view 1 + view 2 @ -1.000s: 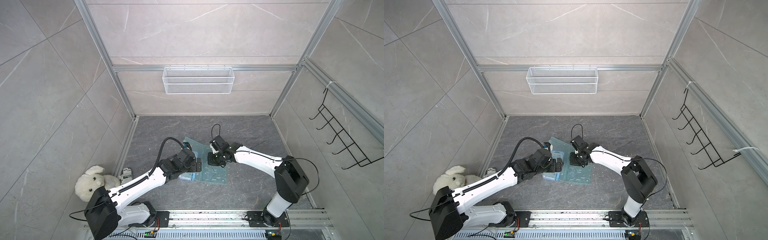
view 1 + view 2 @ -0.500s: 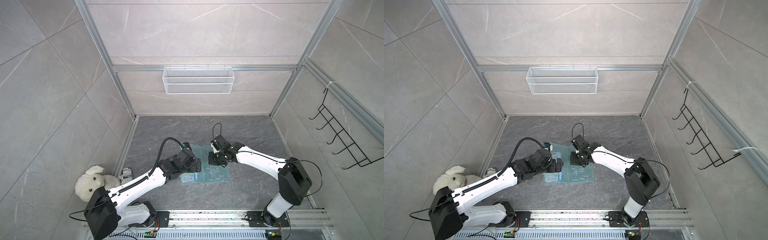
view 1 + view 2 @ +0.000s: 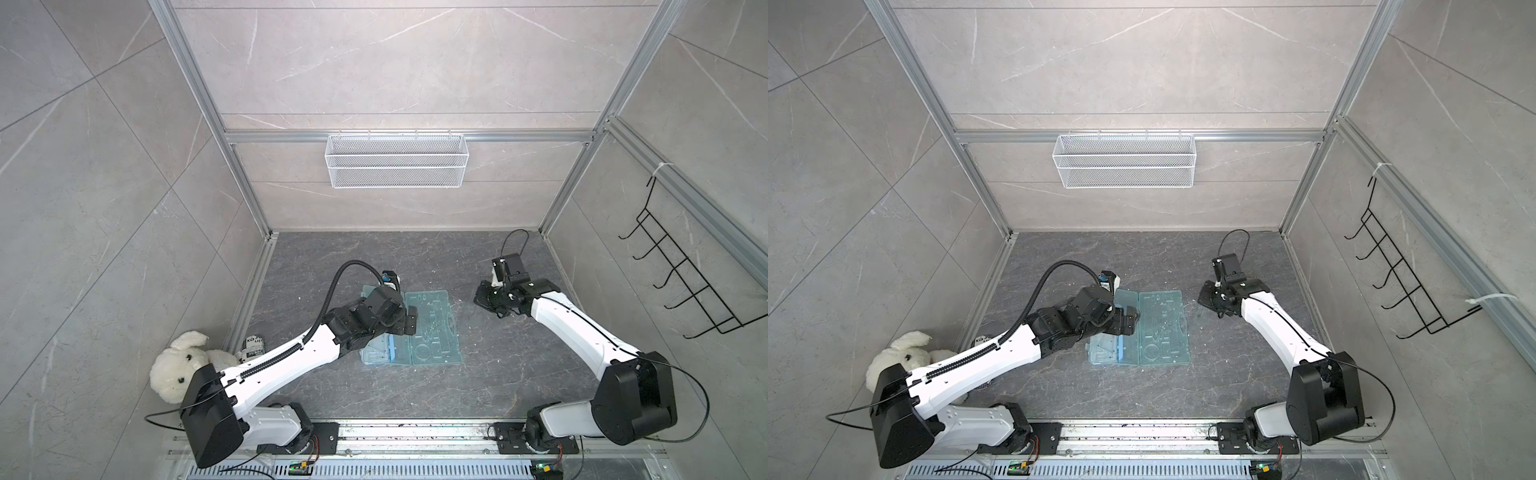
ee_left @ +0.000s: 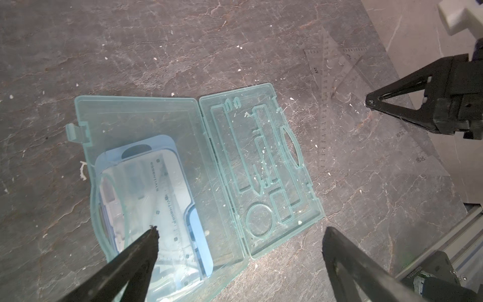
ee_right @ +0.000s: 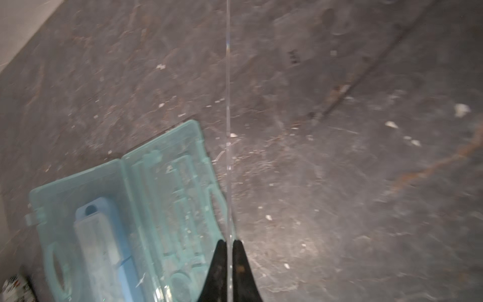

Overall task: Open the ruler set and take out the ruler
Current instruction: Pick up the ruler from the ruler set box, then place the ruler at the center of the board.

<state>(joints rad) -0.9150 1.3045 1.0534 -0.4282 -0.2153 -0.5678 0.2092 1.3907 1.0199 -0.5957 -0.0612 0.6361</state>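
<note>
Left wrist view shows your left end effector (image 4: 241, 231) hovering over the case (image 4: 136, 117), jaws spread wide and holding nothing. It has risen and shifted a little through the last second.

The case lies fully open and flat on the bench (image 3: 374, 257). It is translucent teal. The half nearer the left arm holds a blue sleeve (image 4: 198, 235) with a clear graduated piece lying in it. The other half is a moulded tray (image 4: 261, 157), and its recesses look empty.

The change is further right. A second ago the right end effector (image 5: 228, 241) was down at the middle of the case, and the case sat more askew. Now the case has settled straighter and that end effector has drawn off to the right, well apart from it. Its jaws are pinched narrow on the ruler (image 4: 337, 78).

For you this means the opening is done and a ruler is out of the set. My judgement is that only setting it down clear of the case remains.

The ruler is clear plastic, a triangle with fine printed graduations along its edges. In the right wrist view it is only a thin bright line rising from between the fingertips (image 5: 239, 251). In both top views it is all but invisible. Whether any corner touches the bench, I cannot tell.
</note>
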